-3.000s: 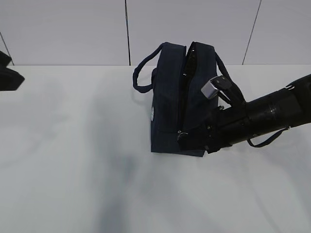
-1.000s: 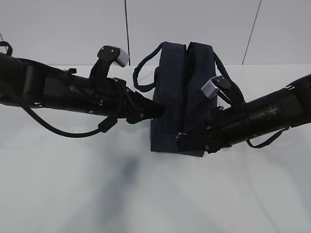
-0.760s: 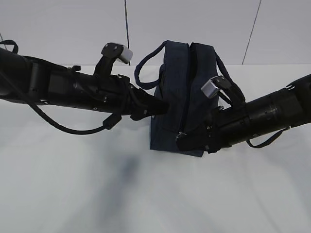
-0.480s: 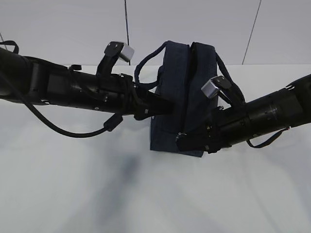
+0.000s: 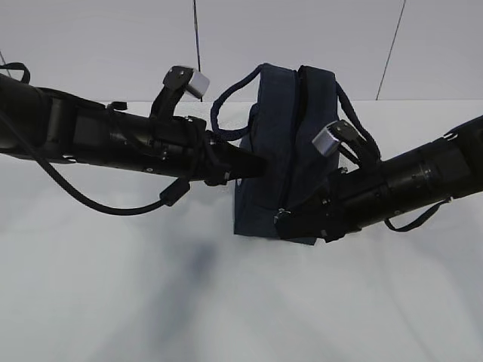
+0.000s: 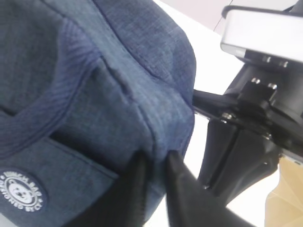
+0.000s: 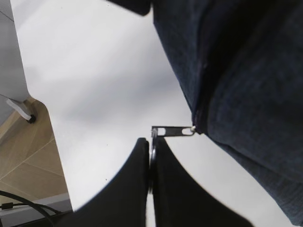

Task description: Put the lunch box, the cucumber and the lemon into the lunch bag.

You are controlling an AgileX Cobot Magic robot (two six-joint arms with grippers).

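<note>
Navy woven fabric, boxy: lunch bag (image 5: 279, 151) upright at mid-table, far of centre, on white table (image 5: 113, 302). Two loop handles, one arching left, one drooping right. Zipper line running down the near end, open along what shows. Small round white logo patch (image 6: 22, 190) low on the left side panel, bear face at its centre, ring of lettering partly readable.

Left gripper (image 6: 154, 163) against the bag's left side, fingers (image 6: 177, 177) narrowed onto a raised fold of cloth, pinching it. Right gripper (image 7: 150, 156) at the bag's near lower corner, fingers pressed together on the ring of the metal zipper pull (image 7: 173, 130).

Black arms crossing from both sides, partly hiding the bag's flanks. Grey panelled wall behind.
</note>
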